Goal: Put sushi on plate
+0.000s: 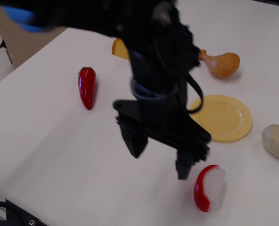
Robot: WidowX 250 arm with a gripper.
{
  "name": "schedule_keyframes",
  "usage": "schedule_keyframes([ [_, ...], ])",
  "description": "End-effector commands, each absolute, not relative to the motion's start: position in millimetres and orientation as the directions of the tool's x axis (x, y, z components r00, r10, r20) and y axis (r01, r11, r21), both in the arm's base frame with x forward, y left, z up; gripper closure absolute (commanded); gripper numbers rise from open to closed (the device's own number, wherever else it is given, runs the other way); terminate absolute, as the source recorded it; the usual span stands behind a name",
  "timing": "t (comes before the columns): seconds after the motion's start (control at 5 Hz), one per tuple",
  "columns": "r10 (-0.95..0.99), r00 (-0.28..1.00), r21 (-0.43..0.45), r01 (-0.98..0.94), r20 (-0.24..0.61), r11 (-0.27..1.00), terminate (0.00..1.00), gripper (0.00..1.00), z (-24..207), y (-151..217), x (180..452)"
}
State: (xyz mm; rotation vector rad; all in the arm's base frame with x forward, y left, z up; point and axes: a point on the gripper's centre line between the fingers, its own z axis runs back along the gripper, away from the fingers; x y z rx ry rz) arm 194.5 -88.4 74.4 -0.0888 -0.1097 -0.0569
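A red chili pepper (87, 87) lies at the left of the white surface (59, 155). The blurred gripper (159, 162) hangs mid-frame, fingers (183, 165) spread wide and empty — the sushi (209, 188) lies just right of them, with the plate (221, 117) above it, apart.

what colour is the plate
Pale yellow plate, seen in the observation.image view, the only one.

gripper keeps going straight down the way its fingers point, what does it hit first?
Likely bare table: the open gripper points down, just left of the sushi. Its right finger might clip the sushi's red edge; motion blur leaves depth unclear.
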Motion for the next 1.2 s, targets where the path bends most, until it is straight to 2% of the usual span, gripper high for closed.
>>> schedule_keyframes([
  [0.0,-0.117,0.976,-0.123,0.141,0.186,0.982,0.0,0.0,58.6,-127.1,214.8],
  [0.4,-0.136,0.978,-0.112,0.155,0.157,0.982,0.0,0.0,21.6,-138.9,227.6],
  [0.6,-0.149,0.977,-0.124,0.168,0.155,0.978,0.0,0.0,12.8,-144.6,230.2],
  [0.8,-0.129,0.982,-0.104,0.144,0.14,0.984,0.0,0.0,13.3,-141.5,228.8],
  [1.0,-0.122,0.983,-0.108,0.138,0.14,0.985,0.0,1.0,16.2,-133.0,226.2],
])
